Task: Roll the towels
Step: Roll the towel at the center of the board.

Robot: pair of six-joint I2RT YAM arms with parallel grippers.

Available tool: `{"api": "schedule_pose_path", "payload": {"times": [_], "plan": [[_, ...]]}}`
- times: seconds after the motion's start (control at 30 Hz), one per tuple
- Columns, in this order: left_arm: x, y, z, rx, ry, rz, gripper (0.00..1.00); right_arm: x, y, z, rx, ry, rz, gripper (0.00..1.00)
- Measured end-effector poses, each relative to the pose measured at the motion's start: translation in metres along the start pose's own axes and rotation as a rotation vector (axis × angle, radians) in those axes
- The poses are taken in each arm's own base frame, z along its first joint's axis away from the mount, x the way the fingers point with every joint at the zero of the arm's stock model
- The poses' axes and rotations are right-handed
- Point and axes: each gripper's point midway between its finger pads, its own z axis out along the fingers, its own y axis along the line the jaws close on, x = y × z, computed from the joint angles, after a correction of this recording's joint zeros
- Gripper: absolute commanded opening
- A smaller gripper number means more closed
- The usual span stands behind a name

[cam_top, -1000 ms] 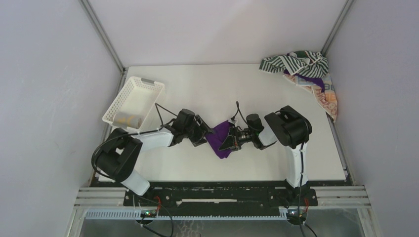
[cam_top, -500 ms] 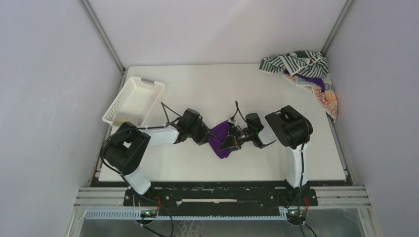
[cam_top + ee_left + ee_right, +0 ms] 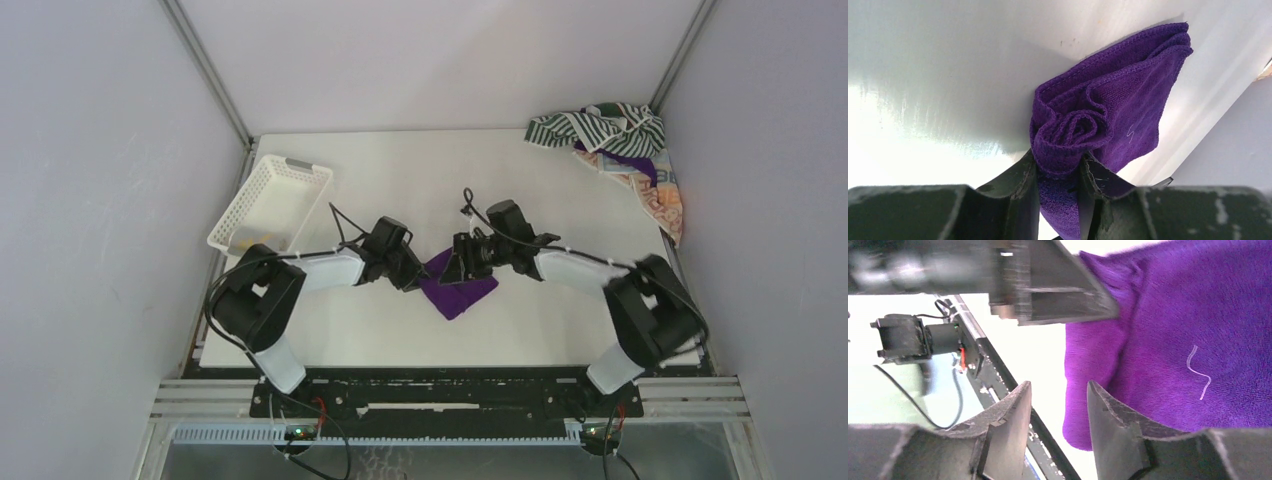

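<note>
Right of the basket point(image 3: 237, 198), the purple towel point(image 3: 458, 290) lies on the table, half rolled; the left fingers point(image 3: 1020, 185) pinch its coiled end, nearly closed; the right fingers point(image 3: 1005, 432) stand partly apart, holding nothing; the coil looks loose, so a tug or release could unwind it.

I count two arms on my screen, each ending in one pincer: a left pincer point(image 3: 415, 275) and a right pincer point(image 3: 458, 262). There is one desk point(image 3: 400, 170) and one white lattice basket point(image 3: 275, 195). For towels, I count one purple towel point(image 3: 460, 292) on its own. In the corner heap there is one green-and-white striped towel point(image 3: 600, 125) and one orange-and-beige patterned towel point(image 3: 662, 205). A purple strip point(image 3: 628, 163) also shows there; I cannot tell whether it is a separate cloth.
</note>
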Motion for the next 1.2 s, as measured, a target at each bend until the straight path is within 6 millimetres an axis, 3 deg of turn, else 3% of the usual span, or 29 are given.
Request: {"api": "schedule_pose_path", "payload": {"times": [0.07, 0.17, 0.23, 0.3, 0.53, 0.6, 0.7, 0.97, 1.2], "plan": [[0.000, 0.000, 0.000, -0.010, 0.003, 0.008, 0.23, -0.010, 0.023, -0.012, 0.078, -0.074, -0.156, 0.49], [-0.001, -0.001, 0.000, -0.028, 0.011, 0.023, 0.23, -0.008, 0.063, -0.024, 0.150, -0.158, -0.376, 0.53], [-0.001, -0.001, 0.000, -0.037, 0.015, 0.032, 0.23, -0.004, 0.081, -0.028, 0.204, -0.205, -0.495, 0.55], [-0.001, -0.001, 0.000, -0.041, 0.017, 0.038, 0.23, 0.003, 0.086, -0.026, 0.277, -0.228, -0.588, 0.56], [0.000, 0.000, 0.000, -0.046, 0.022, 0.053, 0.23, 0.025, 0.035, -0.004, 0.632, -0.151, -0.752, 0.61], [0.000, 0.000, 0.000, -0.047, 0.023, 0.055, 0.23, 0.031, 0.023, 0.002, 0.708, -0.120, -0.789, 0.71], [0.000, 0.000, 0.000, -0.047, 0.023, 0.059, 0.23, 0.038, 0.017, 0.009, 0.770, -0.092, -0.831, 0.74], [0.000, 0.000, 0.000, -0.049, 0.029, 0.060, 0.24, 0.038, 0.017, 0.023, 0.880, -0.099, -0.905, 0.71], [0.001, -0.001, 0.001, -0.050, 0.037, 0.059, 0.24, 0.044, -0.014, 0.023, 1.036, -0.051, -0.944, 0.70]]}}
